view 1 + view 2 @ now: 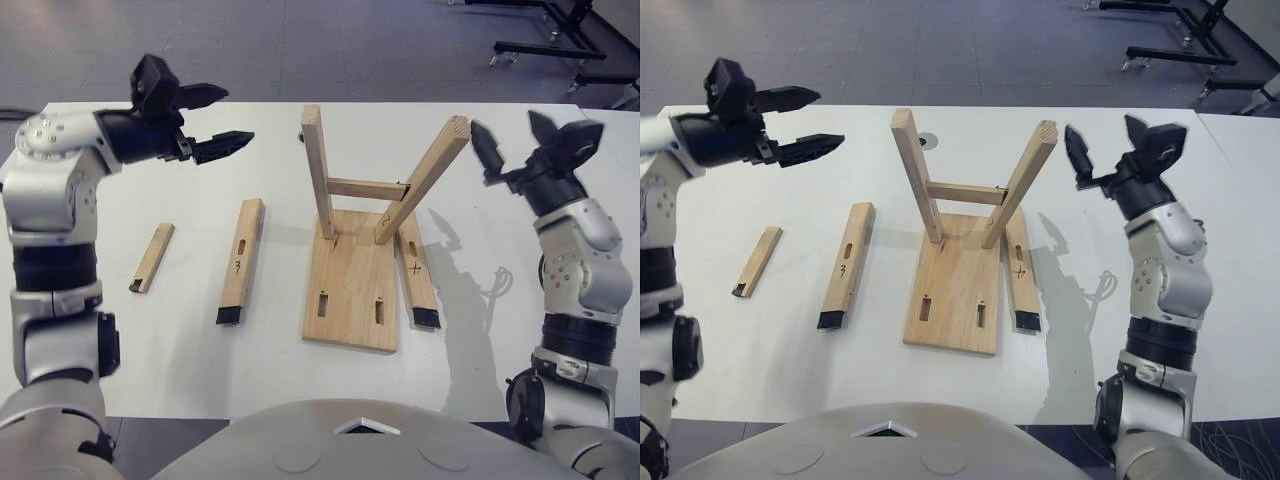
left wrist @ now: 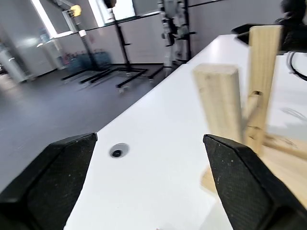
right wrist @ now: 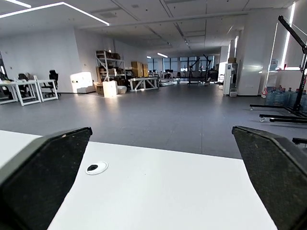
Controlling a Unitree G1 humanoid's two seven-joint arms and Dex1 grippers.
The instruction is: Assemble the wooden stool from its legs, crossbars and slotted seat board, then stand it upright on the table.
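Note:
The slotted seat board (image 1: pixel 352 290) lies flat mid-table. Two legs (image 1: pixel 318 170) (image 1: pixel 425 178) stand in its far slots, joined by a crossbar (image 1: pixel 365 188). A third leg (image 1: pixel 241 260) lies left of the board. A fourth leg (image 1: pixel 415 272) lies along the board's right edge. A short crossbar (image 1: pixel 152 256) lies further left. My left gripper (image 1: pixel 212 121) is open in the air, left of the standing legs. Open too, my right gripper (image 1: pixel 515 136) hovers right of them. Both are empty.
The white table (image 1: pixel 500 330) has free surface in front and at both sides. A cable hole (image 2: pixel 116 152) sits near the far edge behind the legs. Wheeled frames (image 1: pixel 545 40) stand on the floor beyond the table.

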